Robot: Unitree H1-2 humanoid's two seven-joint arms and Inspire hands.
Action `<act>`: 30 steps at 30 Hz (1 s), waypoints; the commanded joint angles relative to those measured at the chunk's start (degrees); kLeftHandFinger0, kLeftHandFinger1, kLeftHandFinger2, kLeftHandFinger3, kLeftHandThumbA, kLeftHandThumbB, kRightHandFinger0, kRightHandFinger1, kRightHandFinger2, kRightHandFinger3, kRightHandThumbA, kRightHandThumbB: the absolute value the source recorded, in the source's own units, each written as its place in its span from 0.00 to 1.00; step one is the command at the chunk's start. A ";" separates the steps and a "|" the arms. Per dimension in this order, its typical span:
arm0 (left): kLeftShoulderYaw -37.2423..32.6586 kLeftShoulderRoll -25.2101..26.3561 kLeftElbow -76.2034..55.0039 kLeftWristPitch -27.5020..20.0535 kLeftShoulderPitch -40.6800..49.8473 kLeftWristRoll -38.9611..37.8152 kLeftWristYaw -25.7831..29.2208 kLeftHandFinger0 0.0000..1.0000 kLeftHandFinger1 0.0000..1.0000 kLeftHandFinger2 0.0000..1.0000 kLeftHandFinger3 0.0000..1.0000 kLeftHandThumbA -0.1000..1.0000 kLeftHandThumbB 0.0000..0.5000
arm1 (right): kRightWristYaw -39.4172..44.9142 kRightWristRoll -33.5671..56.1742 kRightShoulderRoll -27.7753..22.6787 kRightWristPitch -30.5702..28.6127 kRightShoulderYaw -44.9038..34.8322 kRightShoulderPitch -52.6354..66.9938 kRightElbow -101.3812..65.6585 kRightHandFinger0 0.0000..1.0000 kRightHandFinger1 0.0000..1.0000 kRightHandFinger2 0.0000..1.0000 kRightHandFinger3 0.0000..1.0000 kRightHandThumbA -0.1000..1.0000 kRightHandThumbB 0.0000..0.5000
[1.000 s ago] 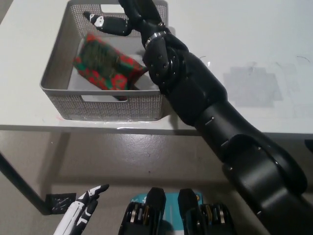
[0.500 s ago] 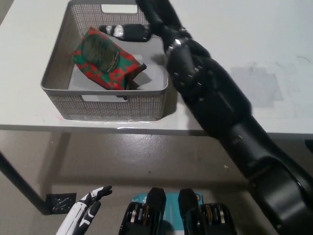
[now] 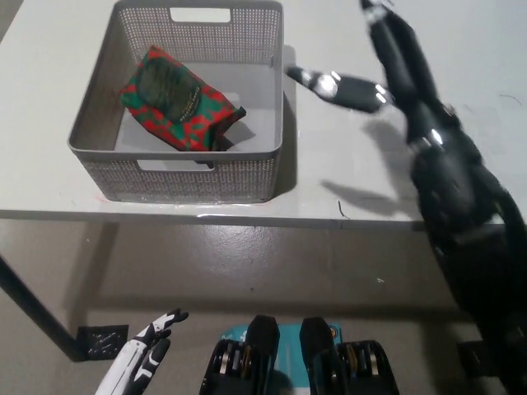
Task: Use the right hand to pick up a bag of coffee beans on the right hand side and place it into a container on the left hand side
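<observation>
Red-and-green coffee bag (image 3: 177, 100) lies released in the grey container (image 3: 99, 136) near the bench's front left edge; the black right hand (image 3: 387, 70), fingers spread and empty, has withdrawn rightward. Placement looks complete. White left hand (image 3: 140, 362) rests below.

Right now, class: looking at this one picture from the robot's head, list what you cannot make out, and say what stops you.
- Bag label: too small to read.
- Basket floor under the bag: hidden by the bag.
- Right robot hand: blurred.
- Left robot hand: cut off by the bottom edge.
- Table far side: cut off by the top edge.
</observation>
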 commanded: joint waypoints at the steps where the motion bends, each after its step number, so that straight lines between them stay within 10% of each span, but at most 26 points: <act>1: 1.58 -0.25 0.04 -2.28 -0.12 -1.40 1.23 1.00 1.00 1.00 1.00 1.00 0.99 | 2.09 17.70 -4.67 -7.96 -7.34 15.15 -29.64 1.00 1.00 1.00 1.00 1.00 0.79; 19: 3.49 -2.62 2.63 -2.74 -0.79 -2.70 1.63 1.00 1.00 1.00 1.00 1.00 1.00 | 0.06 20.34 3.18 -30.06 -2.57 39.91 -4.80 1.00 1.00 1.00 1.00 1.00 0.74; 30: 3.80 -2.77 3.56 -2.68 -1.49 -4.06 0.94 1.00 1.00 1.00 1.00 1.00 1.00 | 1.75 22.95 4.41 -31.17 -3.42 46.14 6.75 1.00 1.00 1.00 1.00 1.00 0.72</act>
